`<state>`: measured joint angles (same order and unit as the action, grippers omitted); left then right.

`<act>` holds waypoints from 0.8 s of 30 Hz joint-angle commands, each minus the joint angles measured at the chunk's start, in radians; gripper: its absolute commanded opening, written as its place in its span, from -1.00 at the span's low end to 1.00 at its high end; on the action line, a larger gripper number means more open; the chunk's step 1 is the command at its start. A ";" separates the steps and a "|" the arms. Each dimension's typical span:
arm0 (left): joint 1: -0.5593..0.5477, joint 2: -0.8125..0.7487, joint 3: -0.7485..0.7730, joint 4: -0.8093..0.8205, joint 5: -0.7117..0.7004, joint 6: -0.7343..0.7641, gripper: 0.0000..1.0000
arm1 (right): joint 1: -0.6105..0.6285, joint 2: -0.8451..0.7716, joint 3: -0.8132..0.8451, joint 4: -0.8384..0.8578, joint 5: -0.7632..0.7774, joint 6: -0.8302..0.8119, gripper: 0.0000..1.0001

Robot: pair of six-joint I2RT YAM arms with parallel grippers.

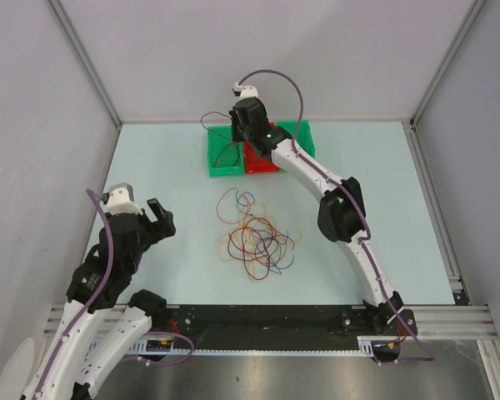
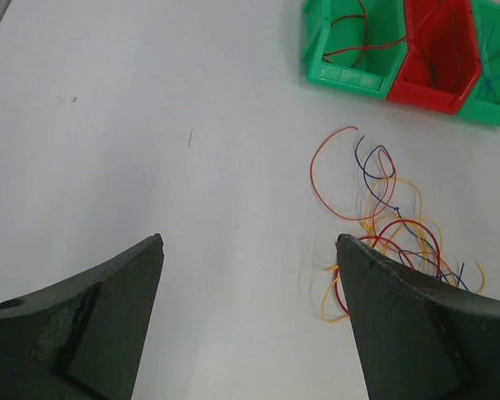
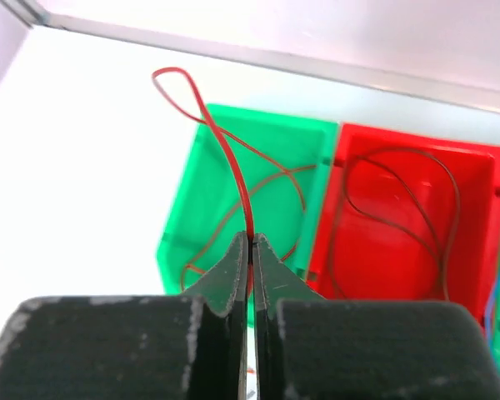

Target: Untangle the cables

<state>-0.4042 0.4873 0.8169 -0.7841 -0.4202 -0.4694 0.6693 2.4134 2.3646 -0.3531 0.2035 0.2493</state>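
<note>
A tangle of thin cables (image 1: pixel 254 237) in red, orange, yellow and blue lies on the table's middle; in the left wrist view the cables (image 2: pixel 392 221) sit just beyond the right finger. My left gripper (image 1: pixel 161 218) hovers left of the pile, open (image 2: pixel 250 242), nothing between its fingers. My right gripper (image 1: pixel 238 133) hangs over the left green bin (image 1: pixel 221 171), shut (image 3: pixel 251 238) on a red cable (image 3: pixel 225 142) that rises from the fingertips and loops over the bin's far edge.
Three bins stand in a row at the back: the left green bin (image 3: pixel 183 217) with a reddish-brown cable (image 3: pixel 293 179) in it, a red bin (image 3: pixel 483 217) holding a brown cable (image 3: pixel 450 192), and another green bin (image 1: pixel 304 133). Grey walls enclose the table.
</note>
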 commanded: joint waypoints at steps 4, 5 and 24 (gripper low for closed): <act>0.011 -0.003 -0.002 0.028 0.003 0.009 0.80 | 0.003 0.061 0.032 0.085 -0.024 -0.008 -1.00; 0.011 -0.004 -0.002 0.028 0.003 0.009 0.80 | 0.003 0.078 0.035 0.091 -0.024 -0.015 -1.00; 0.022 0.007 -0.002 0.029 0.006 0.012 0.80 | 0.007 0.217 0.090 0.276 -0.073 -0.205 -1.00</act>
<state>-0.3965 0.4877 0.8169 -0.7837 -0.4160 -0.4694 0.6704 2.6049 2.3859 -0.1780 0.1478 0.1223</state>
